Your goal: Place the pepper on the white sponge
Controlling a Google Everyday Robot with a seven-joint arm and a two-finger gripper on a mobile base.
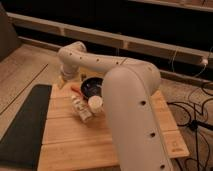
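Observation:
The pepper (76, 90) is a small red-orange item lying on the wooden table (75, 140), just left of a black bowl (93, 86). My gripper (63, 79) hangs at the table's far-left corner, a little left of and behind the pepper, at the end of the white arm (125, 100). A pale patch under the gripper (61, 85) may be the white sponge; the gripper mostly hides it. The pepper lies apart from the gripper.
A round cream cup (95, 103) stands in front of the bowl. A pale bottle (80, 108) lies on its side beside the cup. A dark mat (25, 125) lies on the floor left of the table. Cables (195, 110) trail at the right.

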